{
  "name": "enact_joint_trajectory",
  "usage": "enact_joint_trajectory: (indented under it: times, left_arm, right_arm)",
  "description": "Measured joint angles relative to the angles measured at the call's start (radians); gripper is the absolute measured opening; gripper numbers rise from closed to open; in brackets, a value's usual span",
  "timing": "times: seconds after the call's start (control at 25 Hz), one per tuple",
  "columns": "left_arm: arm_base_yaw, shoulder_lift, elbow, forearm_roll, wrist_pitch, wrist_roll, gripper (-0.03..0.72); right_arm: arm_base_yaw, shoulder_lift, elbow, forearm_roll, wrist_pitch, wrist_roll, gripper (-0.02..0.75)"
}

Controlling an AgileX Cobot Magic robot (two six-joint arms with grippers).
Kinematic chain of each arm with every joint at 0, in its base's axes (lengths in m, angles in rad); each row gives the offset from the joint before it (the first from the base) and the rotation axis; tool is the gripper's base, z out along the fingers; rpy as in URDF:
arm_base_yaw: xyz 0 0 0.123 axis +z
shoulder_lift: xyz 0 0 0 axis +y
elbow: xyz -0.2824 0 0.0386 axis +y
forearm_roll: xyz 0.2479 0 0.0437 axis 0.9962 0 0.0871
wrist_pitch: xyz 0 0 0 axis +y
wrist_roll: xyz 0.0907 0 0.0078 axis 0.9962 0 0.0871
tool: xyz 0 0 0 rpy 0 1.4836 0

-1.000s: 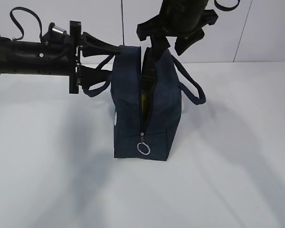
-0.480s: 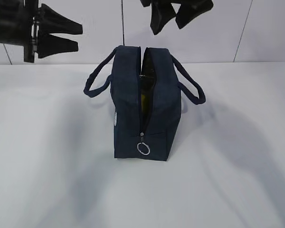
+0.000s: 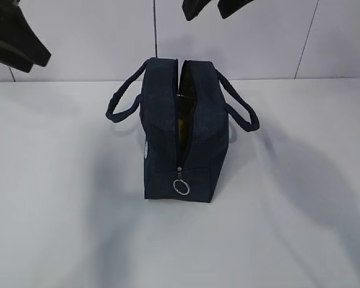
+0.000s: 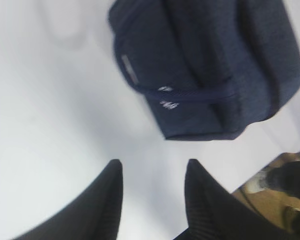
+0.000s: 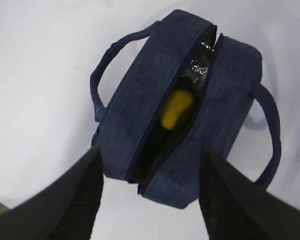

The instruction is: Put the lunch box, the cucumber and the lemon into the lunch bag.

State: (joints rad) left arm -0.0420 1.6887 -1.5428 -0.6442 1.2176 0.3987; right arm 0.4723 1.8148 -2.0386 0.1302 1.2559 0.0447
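Below our right gripper (image 5: pixel 150 200) the lunch bag (image 5: pixel 182 107) stands unzipped, the lemon (image 5: pixel 176 110) inside. Both it and our left gripper (image 4: pixel 152 197) are spread, holding nothing.

- The lunch bag (image 3: pixel 162 132) below the raised fingers is matt navy woven cloth.
- Its zipper ring (image 3: pixel 180 187) looks like shiny metal.
- Lining (image 5: pixel 199 67) glints silvery.
- The lemon (image 5: pixel 176 109) looks smooth.
- The table (image 3: pixel 288 228) is matt white.
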Motion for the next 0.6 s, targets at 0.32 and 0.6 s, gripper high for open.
enact_joint_trajectory:
  times: [0.32, 0.6]
  left_arm:
    - [0.000, -0.109, 0.000, 0.223, 0.016, -0.152, 0.239]
    - [0.000, -0.264, 0.000, 0.240, 0.025, -0.205, 0.238]
  right_arm:
    - [0.002, -0.213, 0.235, -0.060, -0.049, -0.022, 0.450]
    - [0.002, -0.527, 0.707, -0.073, -0.390, -0.094, 0.450]
